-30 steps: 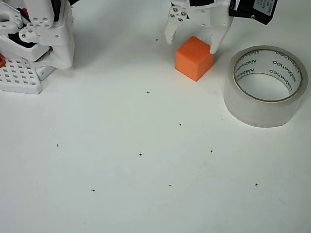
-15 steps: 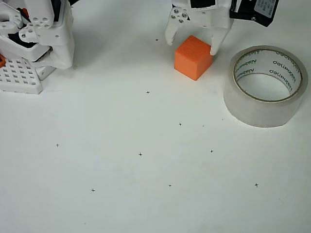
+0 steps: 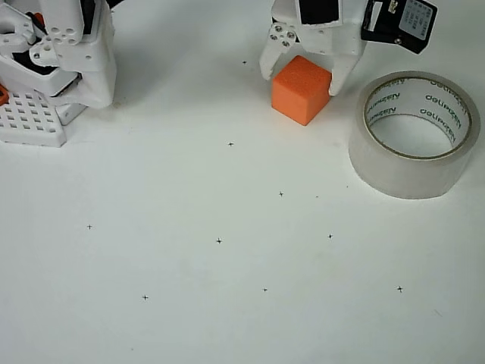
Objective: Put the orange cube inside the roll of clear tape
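In the overhead view we look down on a white desk point(image 3: 227, 303) dotted with small black cross marks. At the far left edge, near the top corner, sits a white perforated block point(image 3: 30, 121) beside a white arm base point(image 3: 64, 53).

Moving right along the top edge, we find the cube point(image 3: 301, 89), bright orange, resting on the desk. The white pincer point(image 3: 303, 72) reaches down from the top edge and straddles it: one finger sits at the cube's upper left corner, the other against its right side. The fingers are spread around the cube; we cannot tell whether they press it firmly yet.

Just to the right, apart from the cube, the tape point(image 3: 413, 133) lies flat near the right edge, its hole open and facing up.

We judge the task to be at an early stage: the grasp is forming. Lifting the cube, carrying it rightward over the hole and letting go inside are all left.
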Robot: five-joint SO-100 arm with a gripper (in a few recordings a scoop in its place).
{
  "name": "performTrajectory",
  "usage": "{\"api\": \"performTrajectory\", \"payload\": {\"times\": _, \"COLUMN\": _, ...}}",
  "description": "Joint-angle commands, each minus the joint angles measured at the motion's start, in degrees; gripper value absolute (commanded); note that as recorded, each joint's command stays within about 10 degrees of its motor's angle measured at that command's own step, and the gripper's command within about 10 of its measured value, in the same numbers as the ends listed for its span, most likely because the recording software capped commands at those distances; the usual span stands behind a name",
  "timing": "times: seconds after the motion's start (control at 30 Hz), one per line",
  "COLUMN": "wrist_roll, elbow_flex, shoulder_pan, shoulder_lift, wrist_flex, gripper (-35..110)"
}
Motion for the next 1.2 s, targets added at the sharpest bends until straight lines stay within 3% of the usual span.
{"api": "performTrajectory", "payload": {"times": 0.0, "wrist_roll": 0.7, "elbow_flex": -4.1, "shoulder_pan": -0.9, "shoulder_lift": 1.0, "wrist_flex": -0.4, "gripper": 42}}
{"api": "performTrajectory", "payload": {"times": 0.4, "wrist_roll": 1.4, "elbow_flex": -0.4, "shoulder_pan": -1.4, "shoulder_lift": -0.6, "wrist_flex": -5.5, "gripper": 40}}
{"api": "performTrajectory", "payload": {"times": 0.83, "wrist_roll": 2.3, "elbow_flex": 0.8, "shoulder_pan": -2.4, "shoulder_lift": -0.5, "wrist_flex": -5.9, "gripper": 14}}
{"api": "performTrajectory", "payload": {"times": 1.17, "wrist_roll": 5.1, "elbow_flex": 2.3, "shoulder_pan": -2.7, "shoulder_lift": 12.6, "wrist_flex": 1.1, "gripper": 13}}
